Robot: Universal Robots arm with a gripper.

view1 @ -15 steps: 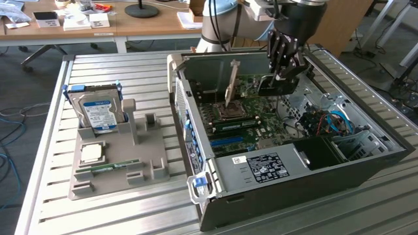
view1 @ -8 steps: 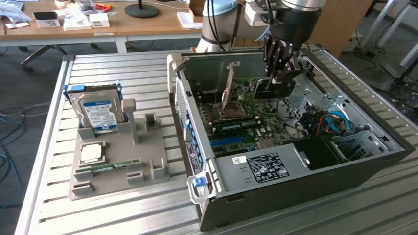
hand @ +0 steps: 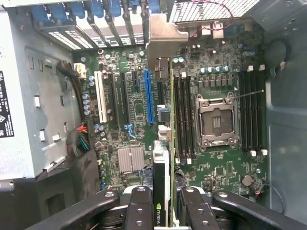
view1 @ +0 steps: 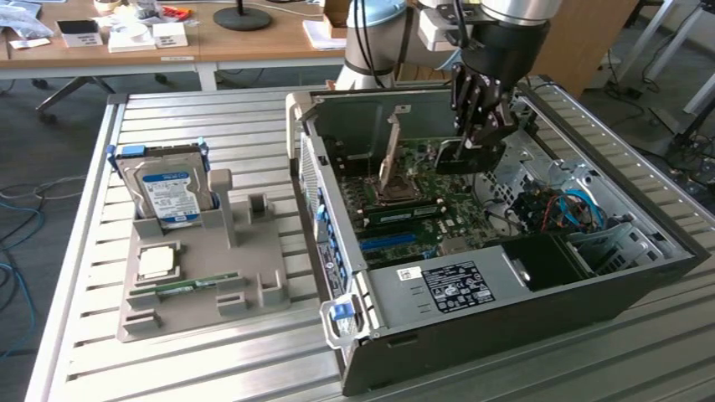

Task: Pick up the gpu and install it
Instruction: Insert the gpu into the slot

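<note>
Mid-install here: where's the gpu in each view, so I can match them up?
Exterior view: the gpu hangs from the claw inside the open case.
Wrist view: the gpu runs edge-on out from the claw, between the blue slot and the memory slots.
Shared landmark: the CPU socket.

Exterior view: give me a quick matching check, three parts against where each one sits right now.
Parts:
1. gpu
2. hard drive
3. cpu

Places:
A. lying flat on the grey holder
B. gripped by the end effector, inside the open case
C. standing upright in the holder, at the exterior view's left

Pairs: 1-B, 2-C, 3-A
</note>
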